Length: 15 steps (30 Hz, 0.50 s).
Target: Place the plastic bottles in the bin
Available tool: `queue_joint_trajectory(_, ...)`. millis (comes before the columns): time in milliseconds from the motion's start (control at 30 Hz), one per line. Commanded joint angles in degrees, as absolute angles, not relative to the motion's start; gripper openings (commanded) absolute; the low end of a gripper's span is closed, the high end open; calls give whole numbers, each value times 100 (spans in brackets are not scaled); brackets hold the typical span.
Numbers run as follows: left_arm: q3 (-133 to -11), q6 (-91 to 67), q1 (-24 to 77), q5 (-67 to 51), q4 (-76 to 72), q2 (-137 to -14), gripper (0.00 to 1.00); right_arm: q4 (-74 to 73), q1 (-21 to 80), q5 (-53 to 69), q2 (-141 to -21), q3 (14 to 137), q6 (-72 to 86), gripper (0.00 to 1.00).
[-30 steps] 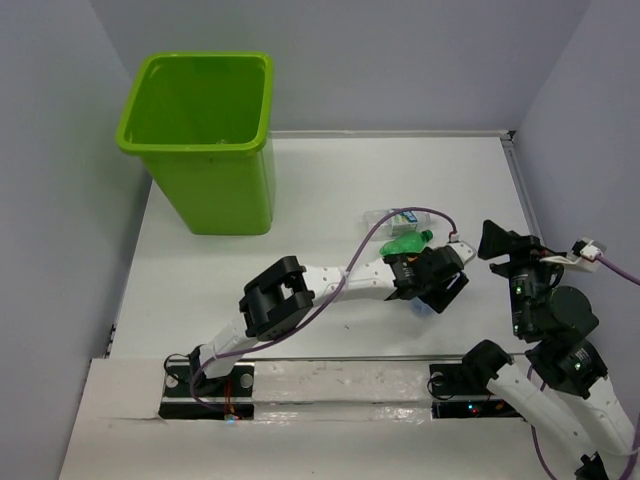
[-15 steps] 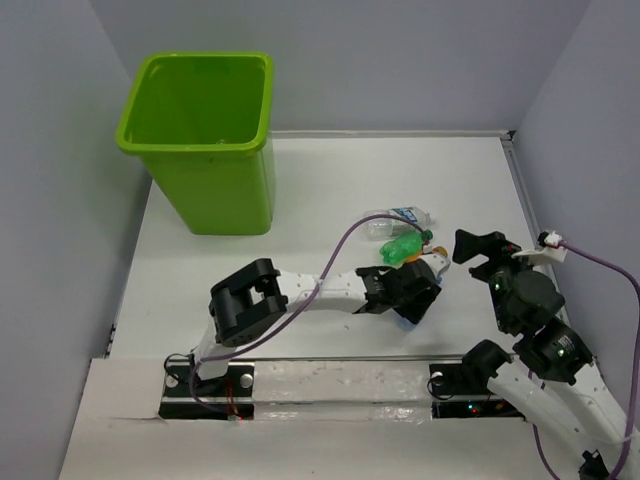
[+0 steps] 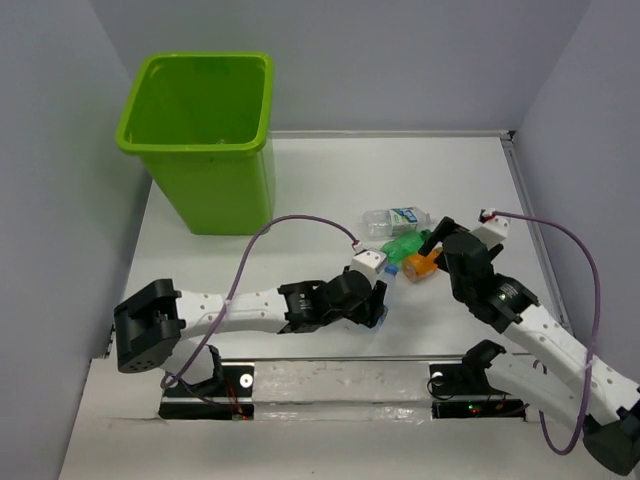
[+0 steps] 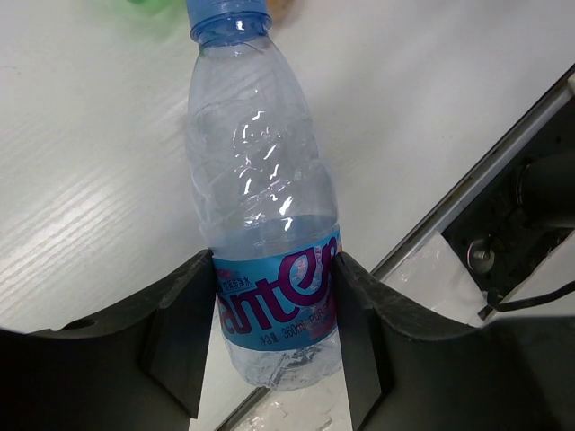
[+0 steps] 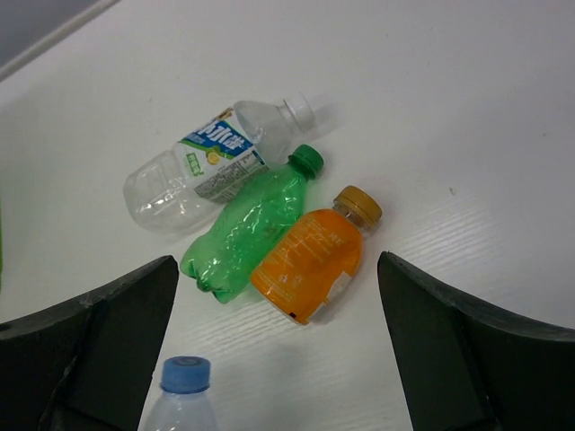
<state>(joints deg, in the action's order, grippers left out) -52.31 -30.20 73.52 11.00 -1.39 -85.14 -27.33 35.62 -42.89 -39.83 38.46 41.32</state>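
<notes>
Blue-capped clear bottle (image 4: pixel 260 180) sits clamped in the left gripper (image 4: pixel 269 278); the right gripper (image 5: pixel 277 269) hangs with jaws wide apart over the orange bottle (image 5: pixel 310 256) and green bottle (image 5: pixel 247 229).

1. Left gripper (image 4: pixel 274 316): seen from its own wrist, closed on a bottle (image 4: pixel 265 202).
2. Fingers (image 4: pixel 180 337): two dark pads, one pressed against each side of the bottle's lower body.
3. Bottle: clear, slightly dented plastic, neck pointing away from the gripper.
4. Cap (image 4: pixel 226 14): blue, at the top edge.
5. Label (image 4: pixel 280 292): blue band with magenta lettering, level with the pads.
6. Table (image 4: pixel 85 171): white, faintly grained.
7. Black bracket (image 4: pixel 526 211): right edge, beyond a shiny strip, with a screw.
8. Green shape (image 4: pixel 148 7) and orange shape (image 4: pixel 280 6): top edge, too blurred and cropped to identify.
</notes>
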Motion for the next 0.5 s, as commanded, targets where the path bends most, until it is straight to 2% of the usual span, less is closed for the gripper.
queue_joint_trajectory(0,-4589,-3427,7383,1924,-501,-7753,48,-2154,3551,-4237,-4657,3788,4772,98)
queue_joint_trajectory(267,-3877,-3507,7383,2654,-624,-6777,48,-1618,2963,-3631,-5624,3314,5712,95)
queue_joint_trajectory(467,-3648,-3489,7374,2532,-879,-6601,49,-1047,2532,-2919,-6020,2953,5906,93)
